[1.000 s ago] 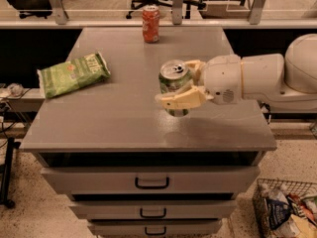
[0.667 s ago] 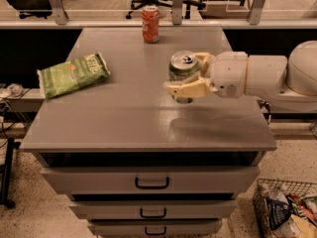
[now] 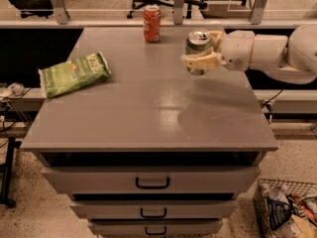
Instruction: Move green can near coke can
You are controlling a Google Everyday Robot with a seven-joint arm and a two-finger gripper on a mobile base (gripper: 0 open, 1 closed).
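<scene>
Gripper [image 3: 203, 52] is gripping the green can [image 3: 198, 42] upright above the table [image 3: 148, 118].
The fingers are clasping the can, which is hanging clear of the tabletop near its right side. The coke can [image 3: 152, 24] is standing apart from it at the far edge, farther back and to the left in the camera view, so the coming move is likely heading that way.
</scene>
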